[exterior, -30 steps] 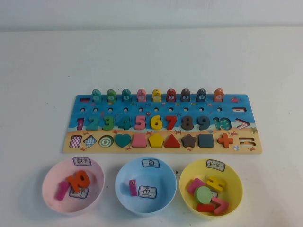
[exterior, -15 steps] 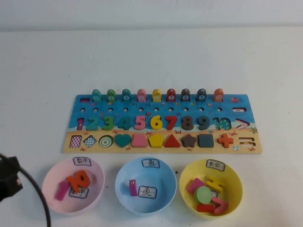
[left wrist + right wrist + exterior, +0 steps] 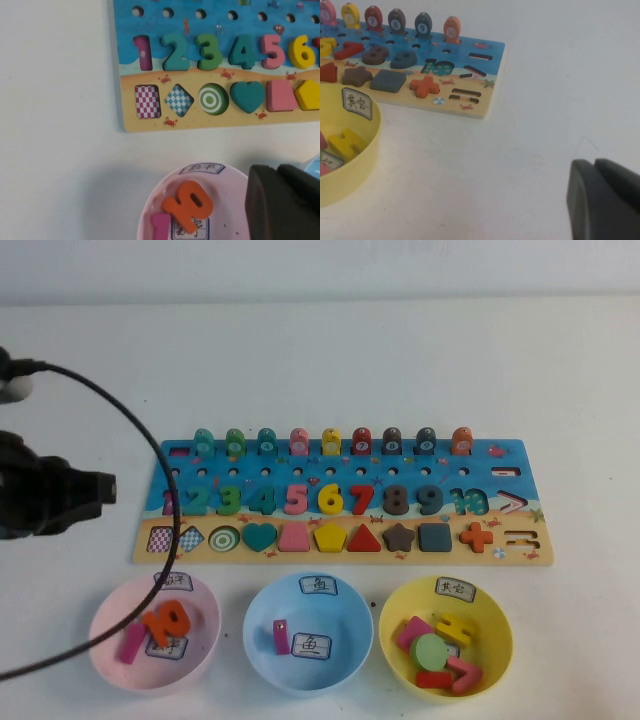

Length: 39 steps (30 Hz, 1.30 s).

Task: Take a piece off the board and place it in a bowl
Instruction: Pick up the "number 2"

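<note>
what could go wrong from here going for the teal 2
1. The 2 sits tight between the pink 1 and green 3, so the jaws might catch a neighbour.
2. The left gripper, over bare table left of the board, is shut; unless it opens, it can only push the piece.
3. Its cable hangs across the board edge and pink bowl and might drag either.
The right gripper is shut, over bare table right of the board.

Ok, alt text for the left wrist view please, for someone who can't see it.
The shut left gripper shows at the lower right, beside the pink bowl, which holds an orange "10" and a magenta piece. Beyond lies the board, its teal "2" seated between the "1" and green "3".
</note>
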Motion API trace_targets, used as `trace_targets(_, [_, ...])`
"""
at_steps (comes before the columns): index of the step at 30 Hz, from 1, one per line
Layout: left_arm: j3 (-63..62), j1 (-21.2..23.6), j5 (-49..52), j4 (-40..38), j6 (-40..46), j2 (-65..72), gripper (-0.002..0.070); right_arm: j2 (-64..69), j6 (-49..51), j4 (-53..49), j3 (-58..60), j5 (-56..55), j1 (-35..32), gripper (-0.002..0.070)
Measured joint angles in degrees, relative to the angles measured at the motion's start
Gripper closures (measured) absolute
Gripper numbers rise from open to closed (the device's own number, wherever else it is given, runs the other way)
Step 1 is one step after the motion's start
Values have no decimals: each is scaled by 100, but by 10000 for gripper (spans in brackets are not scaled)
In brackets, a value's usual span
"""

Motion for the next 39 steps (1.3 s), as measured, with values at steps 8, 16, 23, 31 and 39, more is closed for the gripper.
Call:
trace_targets(8, [-1246,0,709,0,1,1640,680,0,0,0,0,0,0,694])
trace_targets(16, [-2074,-293,1006,274,-284,2719,680,0,0,0,0,0,0,694])
trace_targets(23, [-2972,-846,1467,885,-745,3495,680,0,0,0,0,0,0,694])
trace_targets(31, [-3528,-915,1883,1115,-700,4111,644,0,0,0,0,0,0,694])
trace_targets(39, [-3736,-915,1885,1193,-716,4486,370,0,0,0,0,0,0,694])
